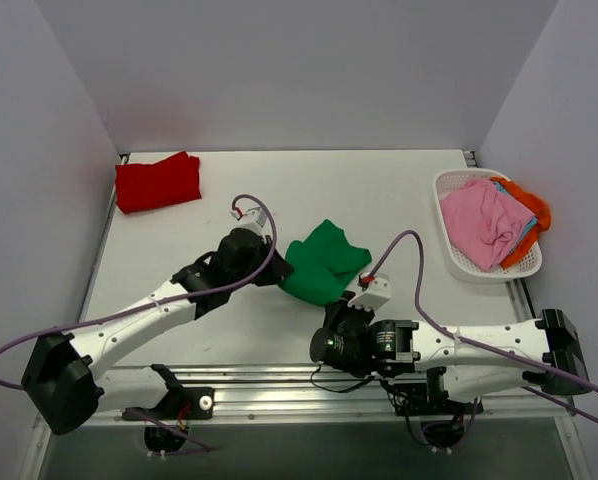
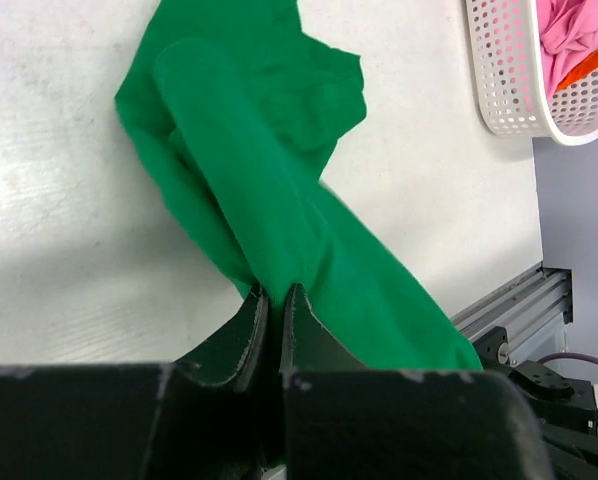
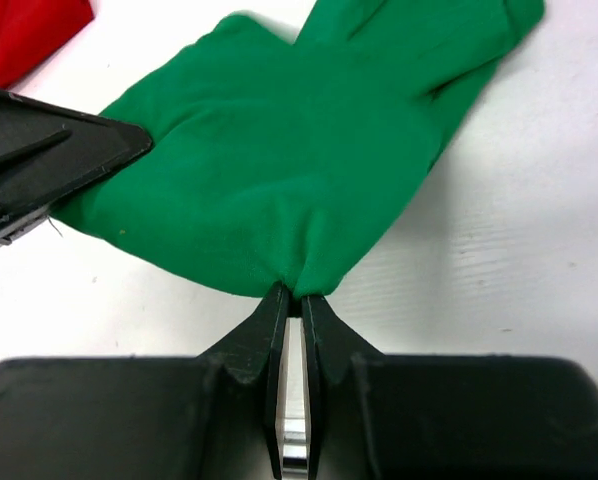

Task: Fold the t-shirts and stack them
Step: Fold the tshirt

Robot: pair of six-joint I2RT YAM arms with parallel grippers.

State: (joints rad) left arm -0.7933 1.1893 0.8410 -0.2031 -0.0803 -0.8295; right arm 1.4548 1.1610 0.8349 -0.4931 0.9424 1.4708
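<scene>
Tension's key tbh: left gripper [image 2: 275,300] & right gripper [image 3: 291,298] both clamped tight onto green tee [image 1: 324,262], so prob lift evenly w/o yanking.

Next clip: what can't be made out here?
- Top view: how many shirts lie under the pink shirt in the basket; it covers them.
- Right wrist view: red shirt, cut off by the top-left edge.
- Left wrist view: near end of the green shirt, hidden behind the left gripper.
</scene>
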